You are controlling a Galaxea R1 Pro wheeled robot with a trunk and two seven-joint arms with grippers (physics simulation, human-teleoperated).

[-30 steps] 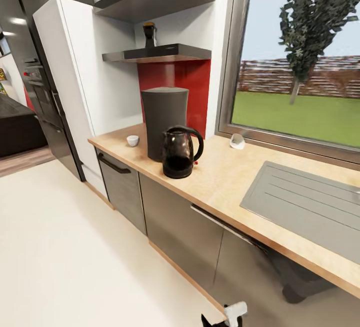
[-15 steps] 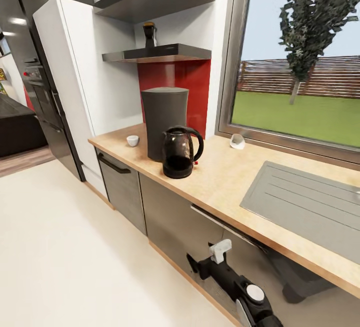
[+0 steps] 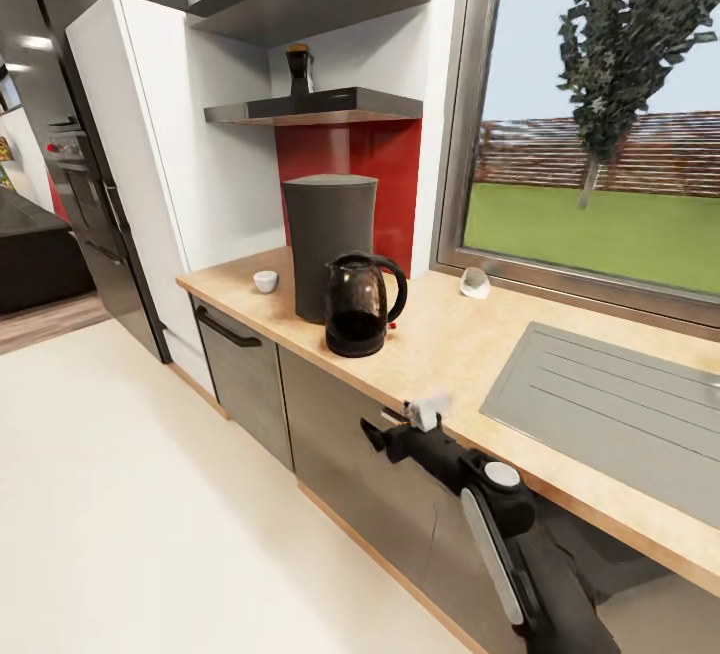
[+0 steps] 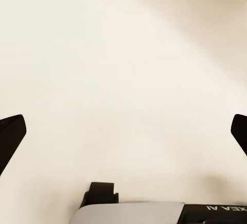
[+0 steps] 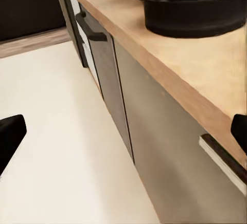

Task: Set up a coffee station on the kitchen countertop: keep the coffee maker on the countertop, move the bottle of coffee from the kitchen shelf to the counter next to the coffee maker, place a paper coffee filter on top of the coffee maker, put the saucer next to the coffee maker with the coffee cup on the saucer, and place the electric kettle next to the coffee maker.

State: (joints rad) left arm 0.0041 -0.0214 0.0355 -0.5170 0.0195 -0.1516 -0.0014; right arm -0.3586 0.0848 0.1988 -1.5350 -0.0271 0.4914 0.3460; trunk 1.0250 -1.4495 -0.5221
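The tall dark grey coffee maker (image 3: 328, 244) stands on the wood-grain kitchen countertop (image 3: 450, 359), with the smoky electric kettle (image 3: 358, 306) just in front of it. The kettle's black base (image 5: 193, 8) shows close in the right wrist view. A tiny white coffee cup (image 3: 265, 281) sits to the coffee maker's left. The bottle of coffee (image 3: 299, 70) stands on the kitchen shelf (image 3: 320, 106) above. A small off-white piece, seemingly the paper coffee filter (image 3: 474, 283), lies by the window. The saucer is out of view. My right gripper (image 3: 398, 421) (image 5: 123, 131) is open at the counter's front edge. My left gripper (image 4: 123, 134) is open over the floor.
A grey sink drainboard (image 3: 610, 404) is set into the countertop at the right. Grey cabinet fronts with a black handle (image 5: 90, 29) run below the worktop. A white tall cabinet (image 3: 150, 174) and dark oven column (image 3: 60, 154) stand at the left. Pale floor (image 3: 150, 514) spreads before the cabinets.
My right arm has risen from the bottom of the view up to the counter's front edge, toward the kettle. The things on the countertop and shelf have not moved.
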